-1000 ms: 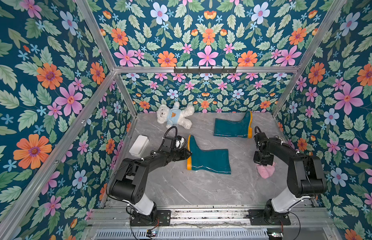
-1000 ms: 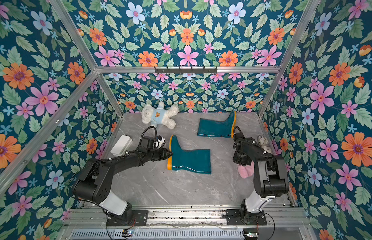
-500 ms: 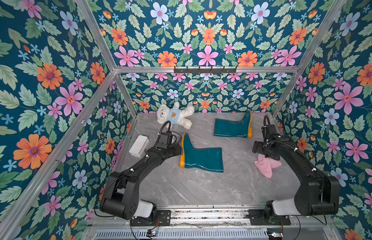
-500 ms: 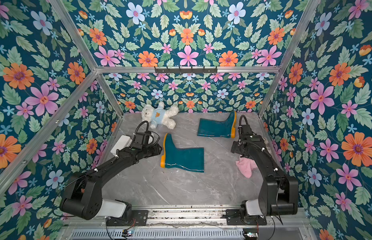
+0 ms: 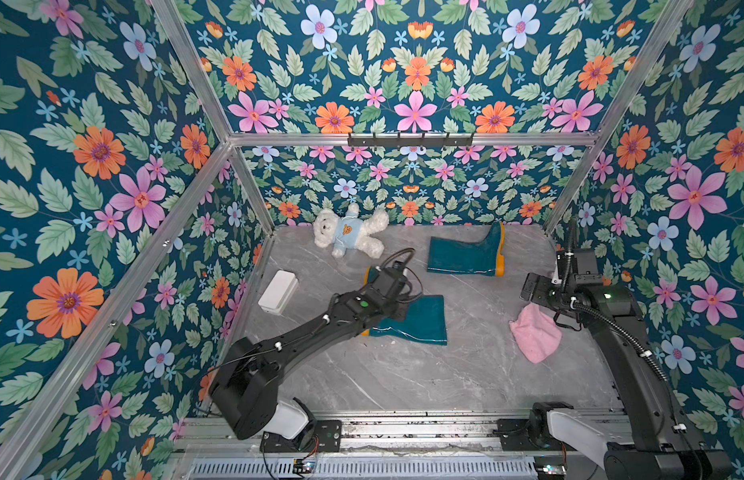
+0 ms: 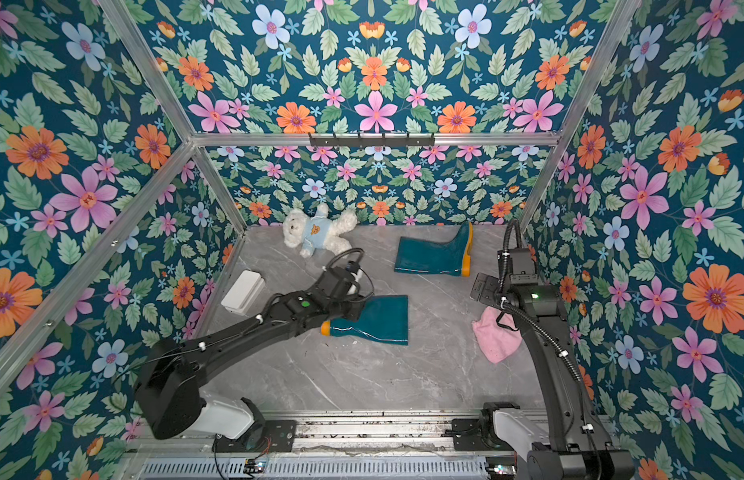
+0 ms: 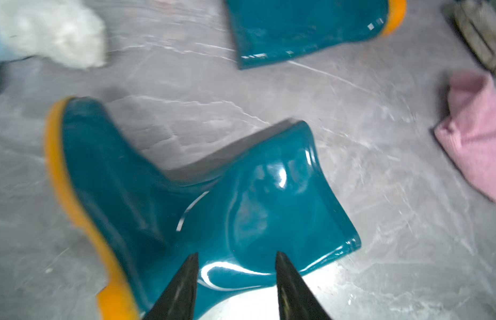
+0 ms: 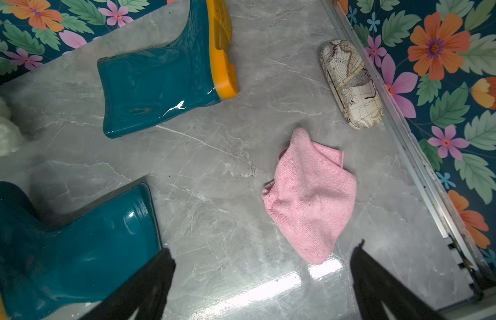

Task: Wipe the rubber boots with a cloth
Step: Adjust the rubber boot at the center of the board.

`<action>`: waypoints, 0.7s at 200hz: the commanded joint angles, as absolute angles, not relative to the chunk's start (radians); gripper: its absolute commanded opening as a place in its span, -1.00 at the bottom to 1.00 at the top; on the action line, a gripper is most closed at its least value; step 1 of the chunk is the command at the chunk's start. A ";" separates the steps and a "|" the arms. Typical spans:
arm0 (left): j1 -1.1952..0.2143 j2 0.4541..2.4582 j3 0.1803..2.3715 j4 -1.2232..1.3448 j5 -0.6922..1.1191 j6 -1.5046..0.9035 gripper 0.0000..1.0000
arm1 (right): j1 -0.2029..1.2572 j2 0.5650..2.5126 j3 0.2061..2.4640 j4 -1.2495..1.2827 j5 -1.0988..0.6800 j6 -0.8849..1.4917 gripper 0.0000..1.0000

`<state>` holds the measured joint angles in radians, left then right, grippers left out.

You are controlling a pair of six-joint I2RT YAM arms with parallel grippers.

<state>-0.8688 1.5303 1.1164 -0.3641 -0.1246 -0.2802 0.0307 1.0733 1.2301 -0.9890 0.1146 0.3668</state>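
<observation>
Bench note, single moment.

- You are looking at both rubber boots lying on their sides on the grey marble table (image 5: 403,374).
- The near boot (image 5: 424,320) is lying mid-table. Its orange-yellow sole is facing the left wall and its shaft opening is pointing right.
- The far boot (image 5: 457,257) is lying close to the back wall with its sole facing right, well apart from the near one.
- Your left gripper (image 7: 235,256) is hanging over the near boot's shaft, close to the shaft's edge. Its fingers are standing partly apart with nothing clamped between them. That wrist view is blurring, so you cannot tell whether the tips are touching the rubber.
- Your right gripper (image 8: 260,253) is hanging above bare table with its jaws spread wide and empty.
- The pink cloth (image 8: 310,199) is lying crumpled on the table just beyond the right gripper's fingertips. It is not touching either boot.
- In both top views the cloth is sitting on the right side of the table, beside the right arm.
- Other items: a white teddy bear (image 5: 347,232) is lying near the back wall. A white box (image 5: 278,291) is sitting by the left wall. A map-printed case (image 8: 352,83) is lying along the right wall.
</observation>
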 commanded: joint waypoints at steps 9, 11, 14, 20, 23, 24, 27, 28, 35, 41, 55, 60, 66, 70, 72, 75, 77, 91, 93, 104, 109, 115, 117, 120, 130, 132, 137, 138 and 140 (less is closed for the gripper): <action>-1.025 1.704 1.234 -0.476 -0.278 -0.079 -0.01 | 0.025 1.047 1.212 -1.016 0.098 0.369 0.98; -1.034 1.717 1.243 -0.482 -0.285 -0.071 -0.01 | 0.025 1.045 1.209 -1.015 0.096 0.370 0.98; -1.051 1.735 1.255 -0.490 -0.295 -0.057 -0.01 | 0.023 1.042 1.207 -1.013 0.091 0.371 0.98; -1.083 1.771 1.275 -0.497 -0.323 -0.030 0.00 | 0.018 1.037 1.201 -1.009 0.081 0.373 0.98; -1.097 1.786 1.284 -0.503 -0.335 -0.018 0.00 | 0.015 1.034 1.199 -1.007 0.077 0.374 0.98; -1.101 1.792 1.289 -0.505 -0.339 -0.014 0.00 | 0.013 1.034 1.198 -1.006 0.075 0.376 0.98; -1.113 1.809 1.299 -0.513 -0.349 -0.004 0.00 | 0.010 1.033 1.195 -1.004 0.071 0.376 0.99; -1.117 1.815 1.304 -0.516 -0.351 -0.002 0.01 | 0.010 1.032 1.194 -1.004 0.068 0.376 0.99; -1.143 1.850 1.325 -0.534 -0.365 0.018 0.00 | 0.001 1.027 1.190 -1.000 0.057 0.379 0.99; -1.160 1.875 1.340 -0.544 -0.375 0.033 0.01 | -0.005 1.024 1.185 -0.999 0.047 0.379 0.98; -1.191 1.926 1.367 -0.563 -0.367 0.055 0.01 | -0.016 1.011 1.173 -0.993 0.034 0.381 0.98; -1.200 1.939 1.373 -0.566 -0.363 0.060 0.01 | -0.018 1.007 1.170 -0.992 0.031 0.382 0.98; -1.208 1.952 1.381 -0.571 -0.361 0.063 0.01 | -0.020 1.004 1.166 -0.992 0.028 0.382 0.98; -1.215 1.960 1.386 -0.575 -0.360 0.063 0.01 | -0.022 1.001 1.163 -0.992 0.028 0.383 0.98; -1.217 1.963 1.387 -0.575 -0.360 0.064 0.01 | -0.023 0.999 1.162 -0.991 0.027 0.382 0.98; -1.220 1.968 1.389 -0.576 -0.360 0.064 0.01 | -0.024 0.997 1.159 -0.990 0.026 0.382 0.98; -1.222 1.970 1.390 -0.577 -0.362 0.065 0.01 | -0.025 0.996 1.158 -0.990 0.025 0.382 0.98; -1.230 1.991 1.394 -0.577 -0.381 0.064 0.01 | -0.028 0.989 1.149 -0.986 0.022 0.383 0.98; -1.230 1.993 1.394 -0.577 -0.382 0.065 0.01 | -0.028 0.988 1.148 -0.986 0.021 0.383 0.98; -1.231 2.007 1.394 -0.574 -0.396 0.068 0.00 | -0.029 0.983 1.142 -0.983 0.017 0.385 0.98; -1.233 2.013 1.394 -0.572 -0.401 0.070 0.01 | -0.029 0.983 1.140 -0.983 0.016 0.385 0.98; -1.234 2.018 1.394 -0.567 -0.403 0.073 0.01 | -0.029 0.981 1.138 -0.982 0.014 0.387 0.98; -1.234 2.020 1.394 -0.566 -0.403 0.074 0.00 | -0.029 0.980 1.137 -0.982 0.014 0.387 0.98; -1.233 2.022 1.394 -0.563 -0.403 0.075 0.00 | -0.030 0.979 1.136 -0.981 0.014 0.387 0.98; -1.234 2.030 1.394 -0.556 -0.402 0.081 0.00 | -0.031 0.975 1.132 -0.979 0.014 0.388 0.98; -1.233 2.033 1.394 -0.554 -0.402 0.082 0.00 | -0.031 0.974 1.131 -0.980 0.014 0.387 0.98; -1.233 2.039 1.394 -0.551 -0.404 0.084 0.00 | -0.032 0.973 1.129 -0.977 0.014 0.388 0.98; -1.233 2.040 1.394 -0.550 -0.405 0.085 0.00 | -0.032 0.972 1.129 -0.977 0.014 0.388 0.99; -1.234 2.042 1.394 -0.549 -0.406 0.086 0.00 | -0.032 0.971 1.128 -0.976 0.013 0.388 0.98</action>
